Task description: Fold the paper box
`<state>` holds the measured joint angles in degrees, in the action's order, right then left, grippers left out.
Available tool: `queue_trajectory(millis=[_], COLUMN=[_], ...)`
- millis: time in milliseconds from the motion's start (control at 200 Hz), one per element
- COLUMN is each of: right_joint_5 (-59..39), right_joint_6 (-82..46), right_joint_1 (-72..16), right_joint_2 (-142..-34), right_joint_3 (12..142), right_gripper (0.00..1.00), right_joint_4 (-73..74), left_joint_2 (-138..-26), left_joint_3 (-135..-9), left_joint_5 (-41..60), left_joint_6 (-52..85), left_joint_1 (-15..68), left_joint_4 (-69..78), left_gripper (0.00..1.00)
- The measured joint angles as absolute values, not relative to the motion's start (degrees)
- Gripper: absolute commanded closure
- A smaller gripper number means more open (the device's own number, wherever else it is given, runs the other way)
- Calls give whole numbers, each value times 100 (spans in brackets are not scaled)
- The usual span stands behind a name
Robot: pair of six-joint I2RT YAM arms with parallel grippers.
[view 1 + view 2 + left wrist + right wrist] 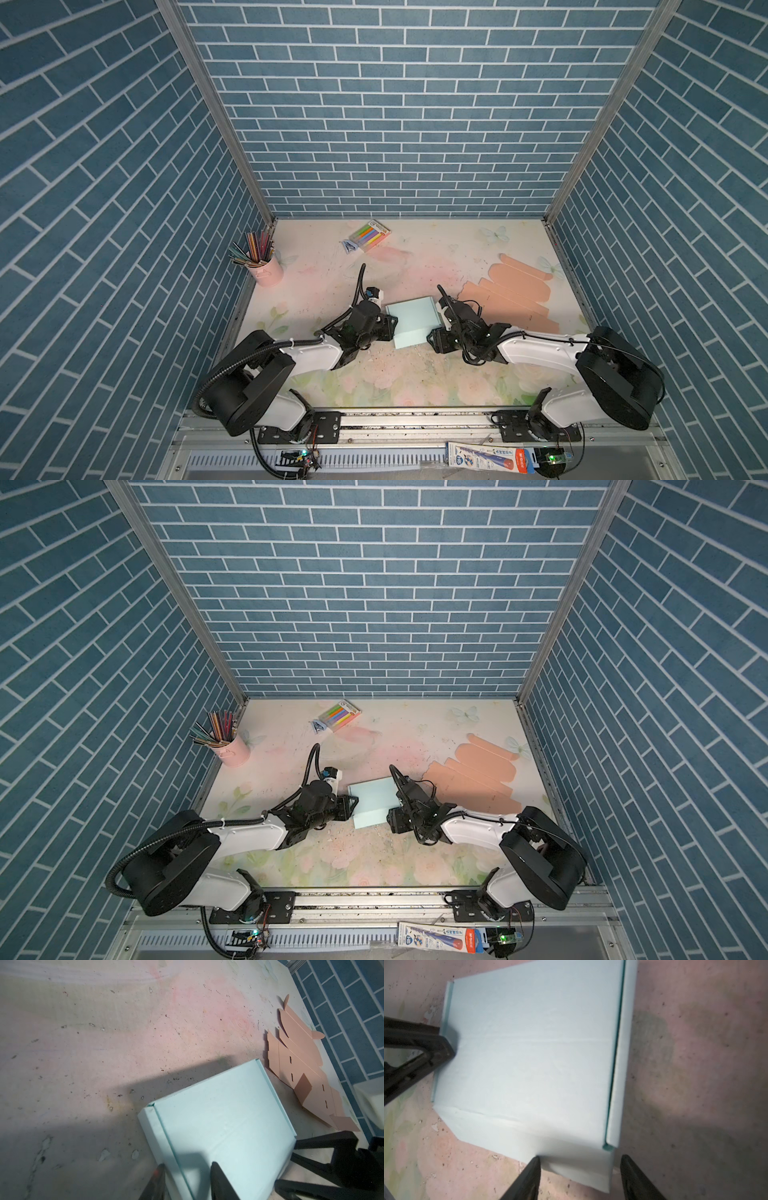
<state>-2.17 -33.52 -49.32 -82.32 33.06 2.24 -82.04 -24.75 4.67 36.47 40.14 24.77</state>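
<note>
Pale-blue paper box [412, 323] sits on the floral surface [374, 376], lower-middle of both top views, btwn the two arms. Lid looks down, but its side edges are partly hid by the black wrists. Left gripper [188, 1164] is at the bottom of its wrist view, only the tips showing: fingers apart, straddling the box's raised side edge. Can't tell if either one touches. Right gripper [580, 1156] is at the bottom of its wrist view: fingers apart w/ the box's corner and front flap btwn them. Contact unclear, pic blurred there. In both top views the fingers are mostly hid under the wrist bodies, just beside the box's left and right sides. Flat pink card sheets [513, 293] lie to the right of the box, lower edge partly hid by the right arm. Pencil cup [266, 270] is at mid-left, marker pack [371, 235] above the box. White blur [368, 1103] at the right edge of the left wrist view, can't make out.
</note>
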Motion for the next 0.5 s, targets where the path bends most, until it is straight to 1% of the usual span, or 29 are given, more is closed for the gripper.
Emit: queue_trajectory(millis=[215, 295, 385, 500], right_joint_5=[-209, -193, -172, -169], right_joint_6=[-3312, -3308, -3297, -3277], right_joint_1=[-4831, -4803, -4766, -4724], right_joint_2=[-8252, -8250, -8250, -8250], right_joint_3=[3306, 3306, 3306, 3306], right_gripper=[38, 38, 37, 37], right_joint_4=[244, 244, 244, 248], left_joint_2=[-8182, -8009, -7728, -7415], left_joint_3=[-2453, -2386, -2316, -2322], left_joint_5=[497, 495, 523, 652], left_joint_6=[3649, 3638, 3614, 3479], left_joint_1=[4014, 4010, 3959, 3662], left_joint_4=[2473, 2344, 2123, 1900], left_gripper=[63, 62, 56, 49])
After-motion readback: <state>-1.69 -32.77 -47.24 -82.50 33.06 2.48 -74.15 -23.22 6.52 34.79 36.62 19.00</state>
